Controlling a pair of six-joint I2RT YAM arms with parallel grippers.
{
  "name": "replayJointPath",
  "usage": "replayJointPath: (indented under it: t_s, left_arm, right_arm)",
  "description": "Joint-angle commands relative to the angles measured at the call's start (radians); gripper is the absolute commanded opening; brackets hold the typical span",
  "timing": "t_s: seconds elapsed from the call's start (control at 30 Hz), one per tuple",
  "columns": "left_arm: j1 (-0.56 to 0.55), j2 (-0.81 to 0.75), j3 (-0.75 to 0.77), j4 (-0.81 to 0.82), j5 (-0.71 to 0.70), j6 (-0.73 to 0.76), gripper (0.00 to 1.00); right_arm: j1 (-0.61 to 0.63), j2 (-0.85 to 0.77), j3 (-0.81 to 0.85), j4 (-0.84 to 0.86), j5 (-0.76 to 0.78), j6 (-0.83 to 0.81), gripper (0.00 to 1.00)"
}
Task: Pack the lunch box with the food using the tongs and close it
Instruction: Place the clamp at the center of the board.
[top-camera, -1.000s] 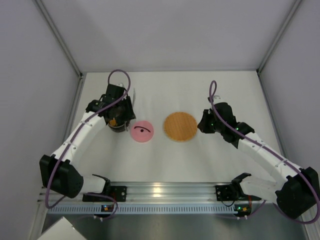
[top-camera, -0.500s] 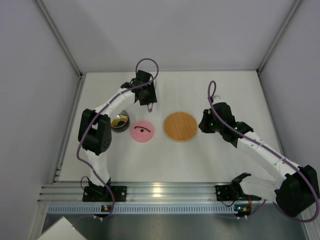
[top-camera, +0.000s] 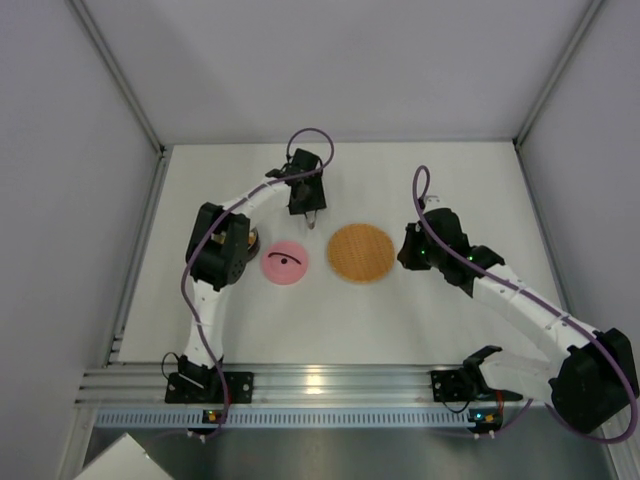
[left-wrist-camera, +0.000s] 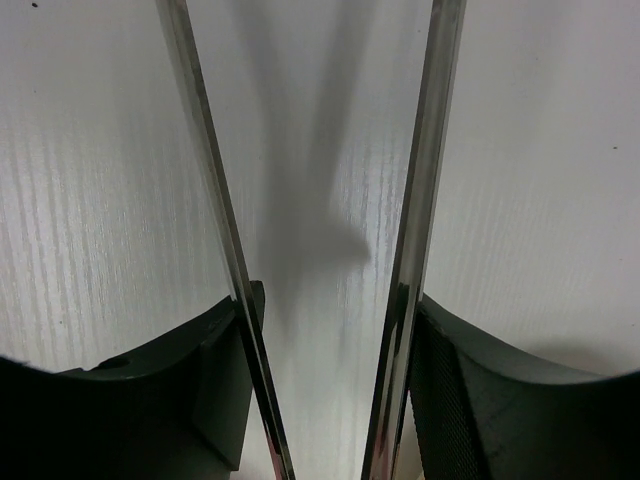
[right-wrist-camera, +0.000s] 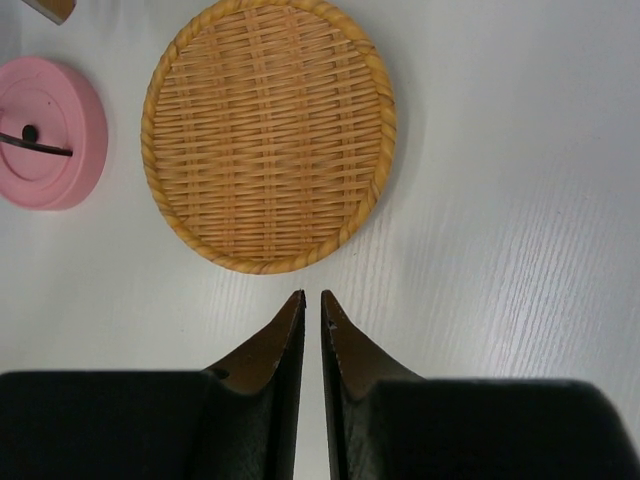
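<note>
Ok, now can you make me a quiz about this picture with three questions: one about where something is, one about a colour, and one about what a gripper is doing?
1. Where is the pink lid?
A) on the woven plate
B) on the table beside the plate
C) under the plate

2. What colour is the woven plate?
A) blue
B) orange
C) green

3. What is the left gripper doing?
A) holding the tongs
B) holding the lid
C) holding nothing

Answers: 1 B, it lies flat next to the plate, apart from it. 2 B, its weave is orange. 3 A, both tong arms run between its fingers.
</note>
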Motion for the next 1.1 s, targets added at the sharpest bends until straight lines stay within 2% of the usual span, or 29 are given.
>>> replayJointPath:
  t_s: [0.0,0.2,0.4,0.7,0.87,0.93,1.0,1.03,1.07]
  left_arm:
    - [-0.017,0.007,0.024,0.031,-0.04,0.044,0.61]
    - [-0.019,0.019,-0.005,0.038,-0.04,0.051,0.65]
    - [-0.02,0.0,-0.005,0.025,-0.046,0.07,0.76]
    - [-0.022,-0.098,0.032,-0.016,-0.059,0.103,0.79]
    - [-0.031,-0.237,0.021,-0.076,-0.098,0.105,0.78]
    - [-0.036,-0.277,0.015,-0.162,-0.144,0.081,0.77]
    - [-0.037,-0.401,-0.092,-0.195,-0.172,0.039,0.77]
    - [-0.036,-0.438,-0.093,-0.191,-0.172,0.025,0.77]
    - [-0.037,-0.479,-0.185,-0.182,-0.162,-0.004,0.77]
  right_arm:
    - [0.006,-0.005,-0.004,0.073,-0.015,-0.013,0.11]
    - [0.006,-0.018,-0.004,0.069,-0.01,-0.015,0.14]
    - [0.006,-0.018,-0.005,0.069,-0.01,-0.015,0.17]
    - [0.006,-0.018,-0.007,0.073,-0.008,-0.015,0.2]
    - [0.006,-0.009,-0.008,0.076,-0.008,-0.015,0.2]
    - [0.006,-0.008,-0.007,0.079,-0.008,-0.016,0.2]
    - [0.007,-0.003,-0.007,0.082,-0.012,-0.016,0.2]
    - [0.006,0.0,-0.007,0.083,-0.012,-0.016,0.2]
    - [0.006,0.005,-0.007,0.085,-0.013,-0.015,0.2]
